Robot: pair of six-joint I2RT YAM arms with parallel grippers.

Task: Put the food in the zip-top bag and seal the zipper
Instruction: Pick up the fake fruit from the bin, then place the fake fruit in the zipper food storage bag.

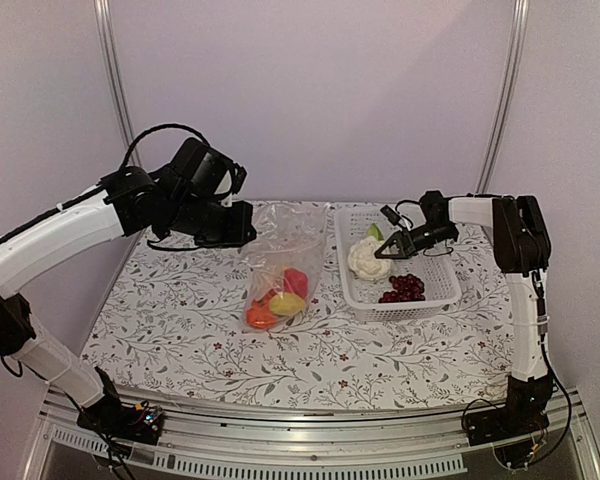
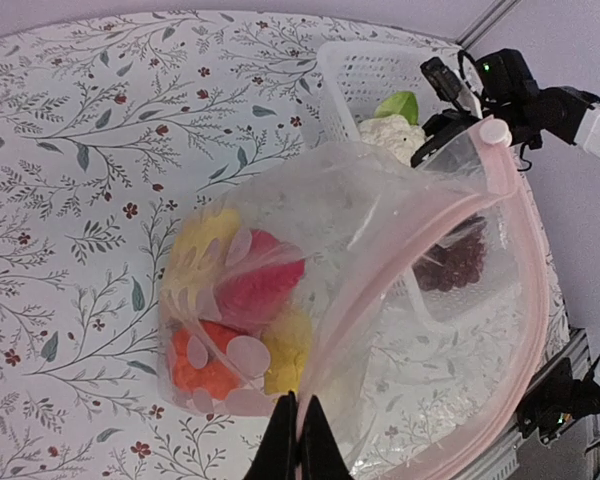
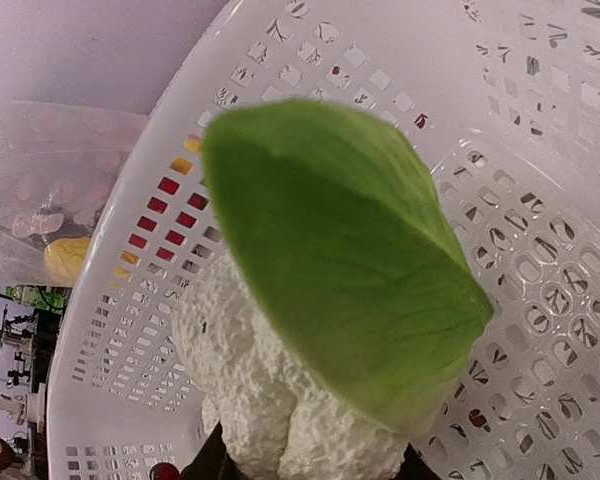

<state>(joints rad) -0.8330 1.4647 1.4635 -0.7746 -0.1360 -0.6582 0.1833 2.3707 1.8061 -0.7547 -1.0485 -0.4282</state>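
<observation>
Two grippers, both loaded. The left gripper [image 2: 298, 448] has its jaws pressed together on the near lip of the zip-top bag [image 1: 280, 250]; that lip is held up off the worktop [image 1: 170, 320] while the bag's low end rests on it. The mouth gapes wide toward the basket [image 1: 410, 308]; the zipper [image 2: 525, 300] is unsealed, its pink strip looping round the opening in the left wrist view.

Four pieces sit in the bag, bunched at the low end: orange pumpkin [image 1: 259, 316], red pepper [image 1: 296, 281] and two yellow pieces [image 2: 205, 240], one above the pepper and one beside the pumpkin; all four touch or nearly touch.

The right gripper [image 1: 390, 248] is down inside the white mesh basket, jaws pinching the cauliflower [image 3: 250, 390] low on its body; one dark finger shows at each side of it along the bottom edge of the right wrist view. Cannot tell whether the cauliflower is clear of the basket floor. The green piece [image 3: 340, 270] lies against the cauliflower's upper side and fills the middle of the right wrist view; cannot tell whether the two are joined.

The grape bunch [image 1: 403, 288] lies loose in the near part of the basket, just beside the cauliflower and apart from the jaws; through the clear plastic it also shows in the left wrist view. The basket stands just to the right of the bag on the floral worktop; bag mouth and basket rim are near each other, contact cannot be told.
</observation>
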